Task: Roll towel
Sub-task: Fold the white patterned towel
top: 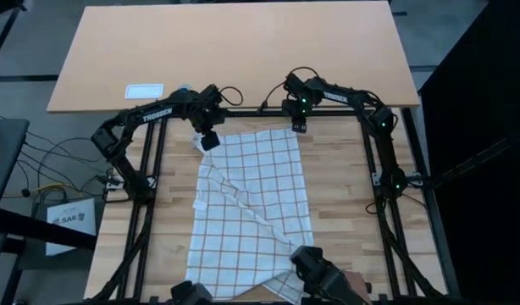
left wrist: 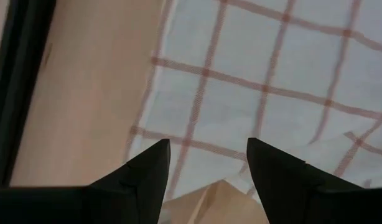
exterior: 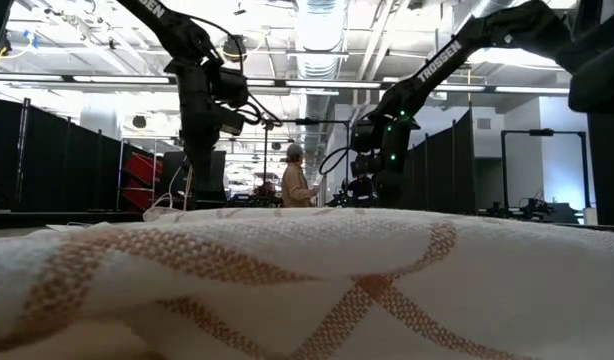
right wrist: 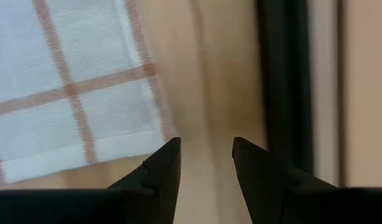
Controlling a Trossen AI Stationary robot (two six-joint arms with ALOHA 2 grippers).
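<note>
The towel point(top: 253, 212), white with thin brown-orange check lines, lies spread on the wooden table, running from far to near, with a diagonal crease across its middle. It fills the foreground of the low view point(exterior: 307, 280). My left gripper point(top: 209, 140) is open over the towel's far left corner point(left wrist: 178, 143), and its fingers stand apart above the cloth point(left wrist: 208, 155). My right gripper point(top: 298, 127) is open over bare wood point(right wrist: 206, 149), just beside the towel's far right corner point(right wrist: 141, 134).
A small white card point(top: 144, 91) lies on the lighter board beyond the wooden table. Black frame rails point(top: 154, 169) run along the table's left, right and far sides. A dark mount point(top: 323, 275) stands at the near edge. A person point(exterior: 292, 180) stands far off in the room.
</note>
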